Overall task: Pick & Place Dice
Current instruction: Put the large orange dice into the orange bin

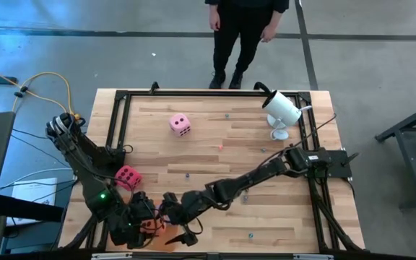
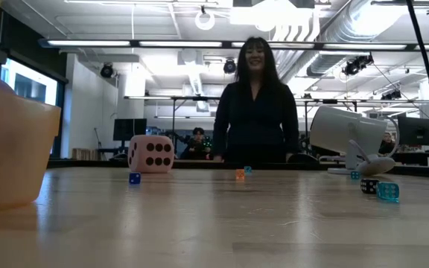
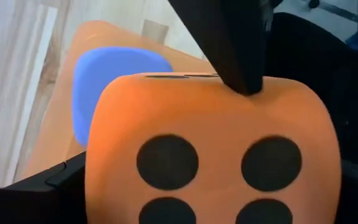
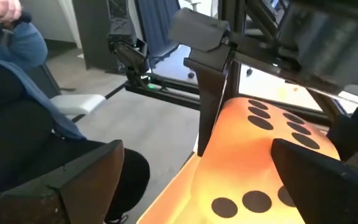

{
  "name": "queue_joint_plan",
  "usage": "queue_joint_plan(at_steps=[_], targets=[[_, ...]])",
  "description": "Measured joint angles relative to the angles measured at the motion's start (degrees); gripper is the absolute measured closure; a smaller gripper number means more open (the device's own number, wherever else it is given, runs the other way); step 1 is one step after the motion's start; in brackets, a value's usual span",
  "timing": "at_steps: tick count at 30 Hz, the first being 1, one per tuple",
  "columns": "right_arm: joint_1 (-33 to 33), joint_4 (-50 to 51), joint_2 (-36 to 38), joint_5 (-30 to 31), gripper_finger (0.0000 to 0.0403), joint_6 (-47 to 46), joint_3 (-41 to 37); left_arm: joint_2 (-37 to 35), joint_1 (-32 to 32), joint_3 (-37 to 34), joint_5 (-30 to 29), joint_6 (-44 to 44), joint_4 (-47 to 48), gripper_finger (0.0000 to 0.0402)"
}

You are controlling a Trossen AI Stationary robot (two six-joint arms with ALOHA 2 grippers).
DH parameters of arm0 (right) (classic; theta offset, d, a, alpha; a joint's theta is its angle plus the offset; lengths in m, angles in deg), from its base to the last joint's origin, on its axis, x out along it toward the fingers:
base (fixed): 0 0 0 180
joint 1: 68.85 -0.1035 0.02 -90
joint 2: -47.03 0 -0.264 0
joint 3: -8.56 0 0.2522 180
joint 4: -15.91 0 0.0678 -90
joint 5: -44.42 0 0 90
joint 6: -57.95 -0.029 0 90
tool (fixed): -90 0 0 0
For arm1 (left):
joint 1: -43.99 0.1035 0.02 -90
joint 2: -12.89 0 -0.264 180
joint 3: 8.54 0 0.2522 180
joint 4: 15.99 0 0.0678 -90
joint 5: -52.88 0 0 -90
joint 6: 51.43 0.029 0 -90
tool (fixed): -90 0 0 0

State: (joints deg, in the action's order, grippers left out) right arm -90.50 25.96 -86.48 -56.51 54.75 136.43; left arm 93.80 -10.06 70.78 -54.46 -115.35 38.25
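Both arms meet at the near edge of the surface (image 1: 266, 217), low in the high view. The left hand (image 1: 137, 225) and the right hand (image 1: 173, 230) sit close together there over a patch of orange.

The orange die (image 3: 213, 155) fills the left wrist view, its face with dark pips turned to that camera. A dark finger (image 3: 225, 43) presses against one of its sides. The right wrist view shows the same orange die (image 4: 253, 155) between dark fingers (image 4: 210, 93), with pips on two faces. Both hands stand spread wide, and the die lies between their fingers; which hand actually bears it I cannot tell.

Behind the orange die in the left wrist view a rounded blue-purple shape (image 3: 114, 81) lies on a flat orange tray (image 3: 61, 124), touching the die's far side. It is too blurred to show pips.

The magenta die (image 1: 128, 176) rests on the surface just beside the left arm. The pink die (image 1: 180, 124) stands well apart, toward the far side; in the low view it shows six pips.

A white mug (image 1: 282, 110) stands at the far right corner. Several tiny dice (image 2: 387, 191) are scattered across the surface. A person (image 2: 255, 104) in dark clothes stands beyond the far edge.
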Motion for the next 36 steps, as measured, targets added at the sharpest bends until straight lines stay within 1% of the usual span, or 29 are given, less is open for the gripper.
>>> queue_joint_plan(at_steps=[8, 11, 19, 26, 27, 30, 32, 34, 36], targets=[[0.5, 0.4, -1.6, -3.3, 0.0004, -3.1, 0.0, 0.0, 0.2, 0.3, 0.6, 1.1, 0.7, 0.0001], [0.7, 0.8, -1.9, -6.0, 0.0005, -3.3, -0.1, 0.0, 0.3, 0.5, 0.7, 1.1, 1.0, 0.0001], [1.5, 3.3, -2.7, -7.5, 0.0009, -6.0, -0.3, -0.1, 0.5, 0.8, -1.3, 0.5, 1.3, 0.0001], [1.8, 2.4, -2.7, -7.1, 0.0010, -4.1, -0.3, -0.1, -1.7, 0.8, -2.3, -3.7, 2.0, 0.0001], [1.8, 2.2, -2.6, -6.4, 0.0011, -3.4, -0.3, -0.1, -2.3, 0.8, -2.7, -4.3, 2.3, 0.0001], [1.1, 2.1, -1.3, -0.1, 0.0011, 0.2, -0.3, -0.1, -3.7, 0.8, -3.9, -5.9, 2.4, 0.0001], [-0.1, 1.5, -0.2, 6.4, 0.0011, 4.5, -0.2, -0.1, -4.6, 0.8, -4.5, -6.4, 2.8, 0.0001], [-1.7, -1.4, 0.1, 12.2, 0.0011, 9.0, 0.0, -0.1, -5.0, 0.8, -4.5, -6.4, 2.8, 0.0001], [-2.9, -4.3, 0.0, 15.8, 0.0011, 12.7, -0.1, -0.1, -4.9, 0.8, -4.5, -6.4, 3.1, 0.0001]])
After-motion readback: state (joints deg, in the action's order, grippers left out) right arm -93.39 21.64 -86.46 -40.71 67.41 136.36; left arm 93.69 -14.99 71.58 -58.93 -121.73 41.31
